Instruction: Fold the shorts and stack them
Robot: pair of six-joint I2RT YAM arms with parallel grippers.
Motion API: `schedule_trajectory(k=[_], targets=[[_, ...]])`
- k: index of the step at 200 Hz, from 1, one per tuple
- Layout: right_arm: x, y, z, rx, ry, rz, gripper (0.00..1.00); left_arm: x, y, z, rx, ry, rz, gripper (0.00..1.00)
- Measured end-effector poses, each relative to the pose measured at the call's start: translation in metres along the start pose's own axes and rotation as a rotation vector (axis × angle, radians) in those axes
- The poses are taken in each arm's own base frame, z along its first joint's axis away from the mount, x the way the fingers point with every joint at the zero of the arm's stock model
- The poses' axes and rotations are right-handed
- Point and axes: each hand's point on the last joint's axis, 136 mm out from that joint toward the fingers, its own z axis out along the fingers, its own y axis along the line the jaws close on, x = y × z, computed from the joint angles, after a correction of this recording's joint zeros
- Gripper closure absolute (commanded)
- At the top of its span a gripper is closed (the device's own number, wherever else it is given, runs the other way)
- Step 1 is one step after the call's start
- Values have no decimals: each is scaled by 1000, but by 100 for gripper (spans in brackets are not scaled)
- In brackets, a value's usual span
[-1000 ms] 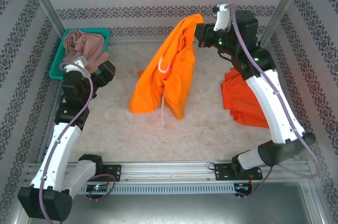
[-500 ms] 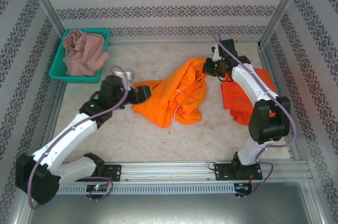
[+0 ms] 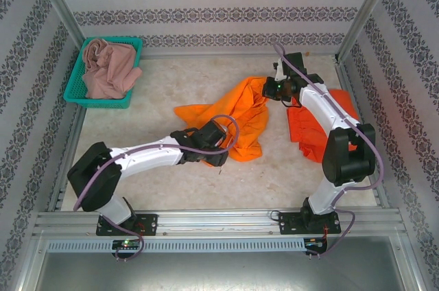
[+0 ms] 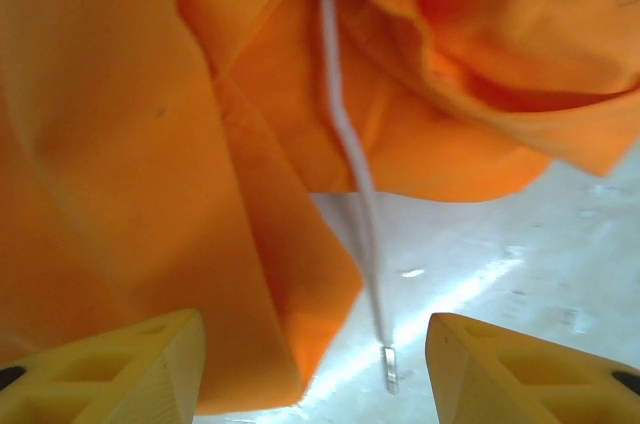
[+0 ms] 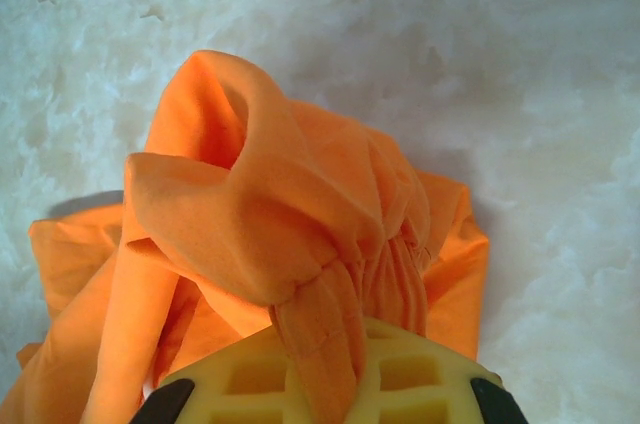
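Note:
The bright orange shorts (image 3: 236, 114) lie crumpled mid-table. My right gripper (image 3: 267, 89) is shut on their gathered waistband (image 5: 335, 274), at the top right end of the heap. My left gripper (image 3: 218, 155) sits low at the shorts' near edge. Its yellow fingers (image 4: 110, 369) stand open, with an orange hem corner (image 4: 300, 314) and the white drawstring (image 4: 362, 204) between them, not pinched. The red-orange shorts (image 3: 317, 132) lie at the right under the right arm. The dusty pink shorts (image 3: 108, 70) are heaped in the teal basket (image 3: 88, 100).
The basket stands in the back left corner against the patterned wall. Metal frame posts rise at both back corners. Bare tabletop (image 3: 147, 85) lies between the basket and the orange shorts, and more along the near edge (image 3: 260, 181).
The right gripper has brought the orange shorts down from hanging high to the table. The left arm has swung from beside the basket to the shorts' near edge, its jaws narrowing.

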Motion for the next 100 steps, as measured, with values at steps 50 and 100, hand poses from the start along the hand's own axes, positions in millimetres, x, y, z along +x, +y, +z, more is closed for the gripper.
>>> schedule_trajectory(k=[50,100], targets=[[2,-1,1,1,3,-3,95,14,24,27,-140,46,-22,52],[4,-1,-1,0,1,-4,95,29,41,40,-228,72,-41,82]])
